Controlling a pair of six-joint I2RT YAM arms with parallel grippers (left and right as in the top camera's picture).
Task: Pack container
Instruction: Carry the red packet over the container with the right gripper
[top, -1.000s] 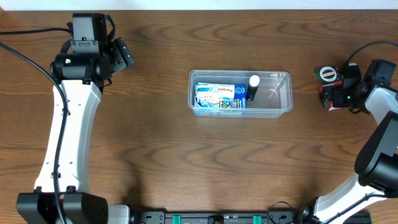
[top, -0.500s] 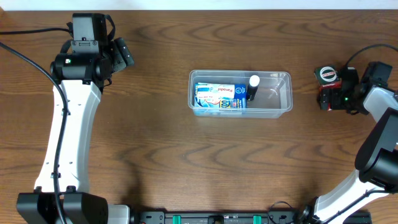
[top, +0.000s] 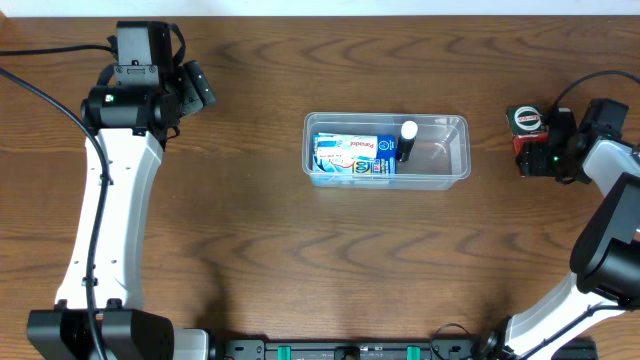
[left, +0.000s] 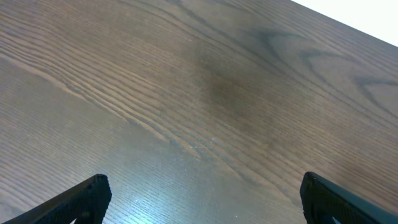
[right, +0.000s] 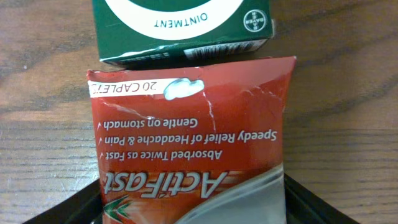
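Item 1: container (top: 452, 152), clear plastic tub, at the centre of the wooden surface (top: 300, 250), well apart from both arms. Holds a blue-and-white box (top: 350, 155) in its left half and a dark stick with a white cap (top: 408, 140) just beside that box.

Item 2: left end effector (left: 205, 205), far left of the surface, fingers spread wide, nothing between them.

Item 3: right end effector (right: 193, 202), far right of the surface, closing on a creased red caplet packet (right: 193, 137), a dark finger at each side edge.

Item 4: green ointment box (right: 180, 28), on the surface, touching the packet's far end.
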